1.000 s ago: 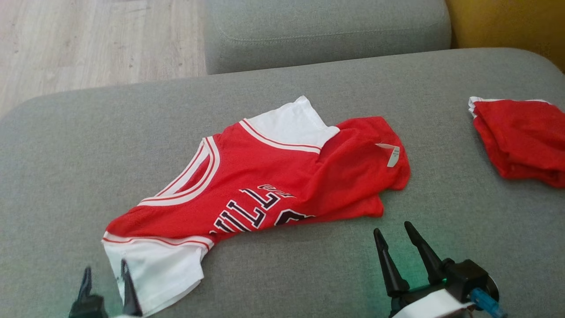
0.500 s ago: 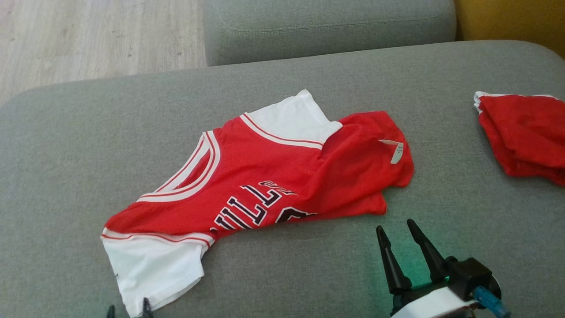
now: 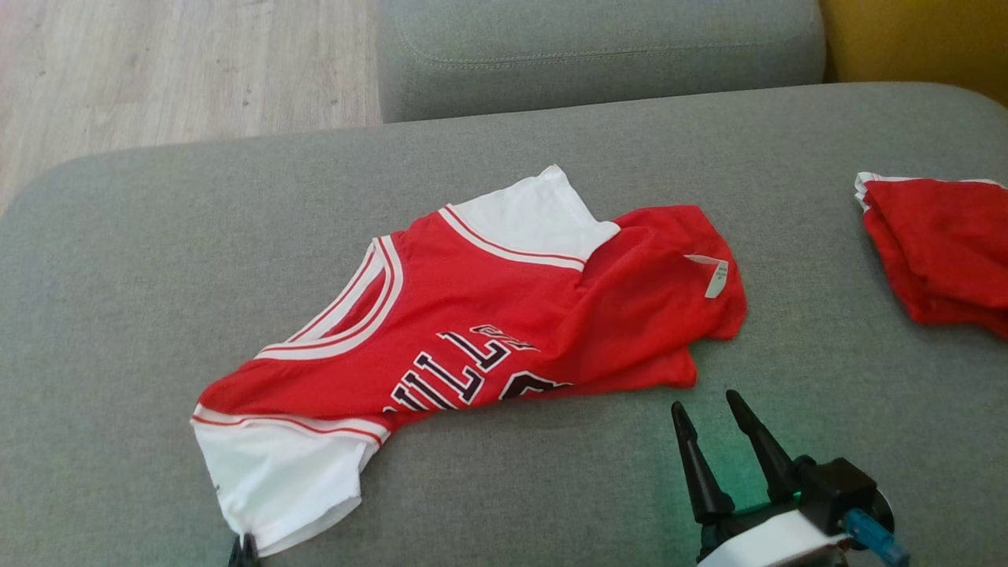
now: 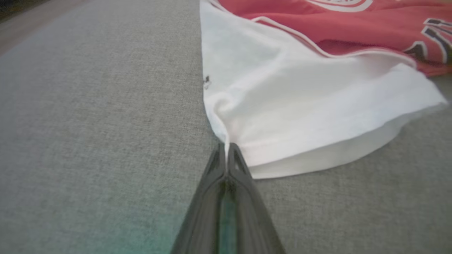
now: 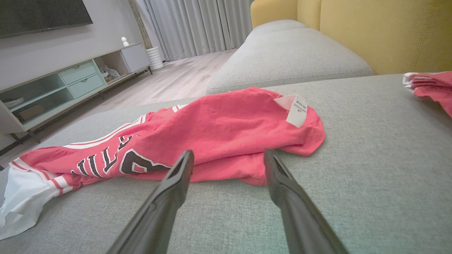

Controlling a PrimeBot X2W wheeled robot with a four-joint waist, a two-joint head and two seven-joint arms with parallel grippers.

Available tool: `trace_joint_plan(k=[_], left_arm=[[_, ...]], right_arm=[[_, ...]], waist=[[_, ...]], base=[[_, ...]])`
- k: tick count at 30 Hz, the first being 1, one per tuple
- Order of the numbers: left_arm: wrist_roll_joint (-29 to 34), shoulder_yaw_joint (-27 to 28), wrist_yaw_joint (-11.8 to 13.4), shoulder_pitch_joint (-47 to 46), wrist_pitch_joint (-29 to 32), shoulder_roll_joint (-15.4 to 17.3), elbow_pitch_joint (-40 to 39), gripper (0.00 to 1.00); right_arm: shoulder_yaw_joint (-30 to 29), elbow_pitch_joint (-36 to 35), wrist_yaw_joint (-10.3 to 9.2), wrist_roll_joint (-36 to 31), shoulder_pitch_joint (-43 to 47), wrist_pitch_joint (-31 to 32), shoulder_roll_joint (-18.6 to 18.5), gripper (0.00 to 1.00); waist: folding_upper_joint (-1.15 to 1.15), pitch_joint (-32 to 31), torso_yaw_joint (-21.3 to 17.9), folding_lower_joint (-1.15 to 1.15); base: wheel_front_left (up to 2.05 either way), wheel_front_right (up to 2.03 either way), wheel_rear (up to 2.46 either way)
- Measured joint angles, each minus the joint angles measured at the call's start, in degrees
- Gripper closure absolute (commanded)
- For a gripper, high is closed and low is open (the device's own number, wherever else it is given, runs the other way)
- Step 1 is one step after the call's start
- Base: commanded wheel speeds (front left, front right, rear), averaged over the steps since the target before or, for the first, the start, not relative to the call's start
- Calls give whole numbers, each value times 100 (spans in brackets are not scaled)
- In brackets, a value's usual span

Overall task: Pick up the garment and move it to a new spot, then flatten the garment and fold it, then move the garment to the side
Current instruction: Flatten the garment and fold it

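Looking down from the head camera, I saw the jersey [image 3: 504,315] lying bunched up in the middle of the grey sofa seat [image 3: 118,276], red with white sleeves. My left gripper [image 4: 226,150] was at the near left corner of the white sleeve [image 4: 300,106], and its two fingers were squeezed together on the very edge of the cloth. My right gripper [image 3: 702,400] sat just in front of the jersey's near red edge, very close to it, with its fingers spread wide apart. A white tag [image 3: 715,276] stuck out on the right side of the jersey. There was lots of bare grey seat to the left of the jersey and in front of it. Far on the right, a small red pile [image 3: 937,244] lay on the seat, well apart from the jersey. Behind the seat were another grey cushion [image 3: 591,47] and the wood floor [image 3: 157,71].
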Motion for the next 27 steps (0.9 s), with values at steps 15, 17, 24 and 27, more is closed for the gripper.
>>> trace_joint_plan(k=[15,17,24,27], left_arm=[[77,537,-244,-161,58,138,-1428,100],[78,563,-215,-222,80,214,-1712,100],[135,542,-87,-314,296,236,-2488,100],[167,427,-73,-315,388,231,-2673,100]], right_arm=[[-313,777,0,-238,-12,0,1,0],[-374,1139,0,-354,-100,0,2,0],[-489,2029,0,-611,-782,1,0,0],[-487,2308,0,-641,-969,1,0,0]], waist=[[0,-200,202,0],[0,-212,236,0],[0,-242,334,0],[0,-242,409,0]], base=[[0,0,0],[0,0,0],[0,0,0],[0,0,0]])
